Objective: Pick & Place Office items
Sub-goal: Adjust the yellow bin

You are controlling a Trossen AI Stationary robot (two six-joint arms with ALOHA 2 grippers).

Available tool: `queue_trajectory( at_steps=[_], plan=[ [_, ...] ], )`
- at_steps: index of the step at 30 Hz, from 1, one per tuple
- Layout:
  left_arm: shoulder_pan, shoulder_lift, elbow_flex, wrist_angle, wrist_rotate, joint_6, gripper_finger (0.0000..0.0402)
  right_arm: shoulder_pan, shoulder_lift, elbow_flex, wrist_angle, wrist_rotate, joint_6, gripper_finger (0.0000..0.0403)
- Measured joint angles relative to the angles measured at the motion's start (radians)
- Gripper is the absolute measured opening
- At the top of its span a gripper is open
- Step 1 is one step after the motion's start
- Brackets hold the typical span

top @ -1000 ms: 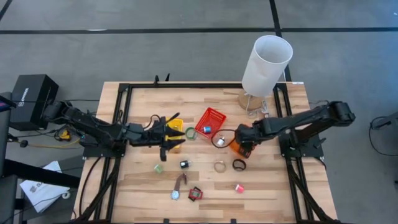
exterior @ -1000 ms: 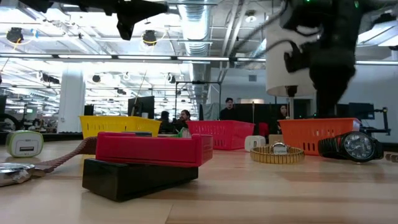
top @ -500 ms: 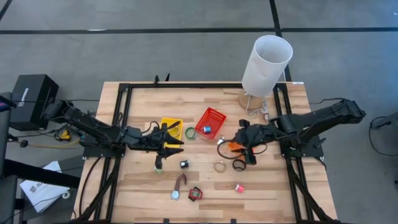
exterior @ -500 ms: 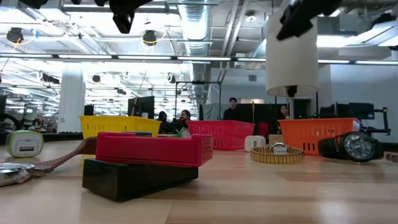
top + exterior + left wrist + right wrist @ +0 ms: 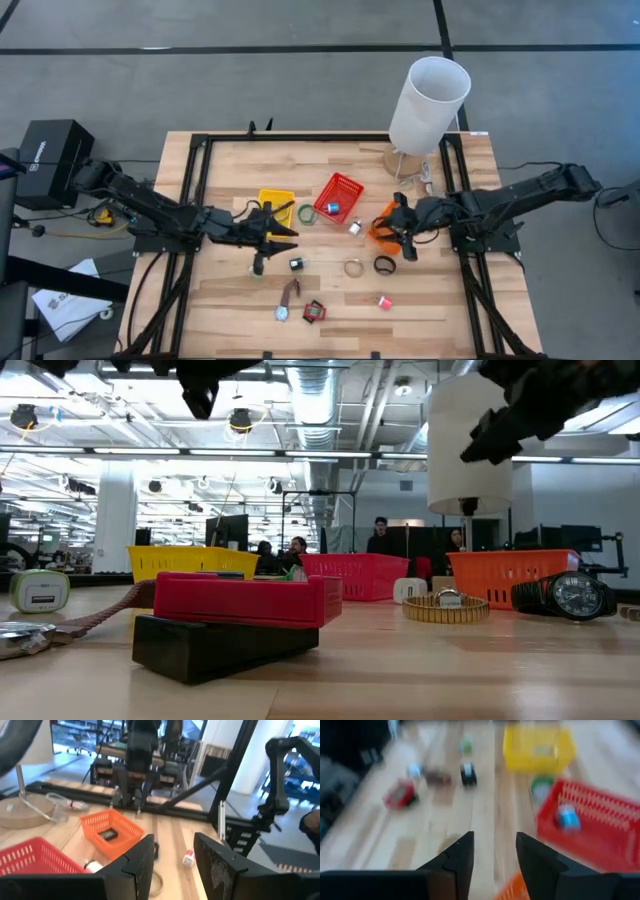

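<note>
A: Low view, nearest first: what sits up front on the tabletop?

B: 1 red-black square lies closest, with a brown strap just behind its left end. Farther back to the right lie a gold ring and a black watch.

A: And beyond those?

B: 3 mesh baskets stand in a row: the yellow basket, the red basket and the orange basket. The white cylinder rises behind them.

A: Where are the arms in the high view?

B: The left pincer hangs over the tabletop just below the yellow basket, above a green bit and near a small black clip. Its fingers are spread apart with nothing between them. The right pincer hovers at the orange basket's edge, fingers likewise parted and empty.

A: Anything already in a basket?

B: 1 blue-white item lies in the red basket, and 1 dark item lies in the orange basket. A pink bit lies alone near the front.
</note>
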Motion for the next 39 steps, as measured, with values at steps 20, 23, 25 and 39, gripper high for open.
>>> queue_trajectory(
  at_steps=[20,23,25,39],
  plan=[
    [0.194,0.359,0.322,-0.442,0.167,0.103,0.0138,-0.073,-0.029,-0.174,0.374,0.008,-0.122,0.0123],
    [0.234,0.362,0.338,-0.526,0.206,0.218,0.0154,-0.076,-0.029,-0.174,0.362,0.008,-0.121,0.0123],
    [0.272,0.362,0.345,-0.576,0.228,0.230,0.0165,-0.078,-0.029,-0.174,0.361,0.008,-0.121,0.0123],
    [0.420,0.483,0.392,-0.675,0.312,0.359,0.0179,-0.079,-0.029,-0.174,0.373,0.008,-0.154,0.0123]
  ],
)
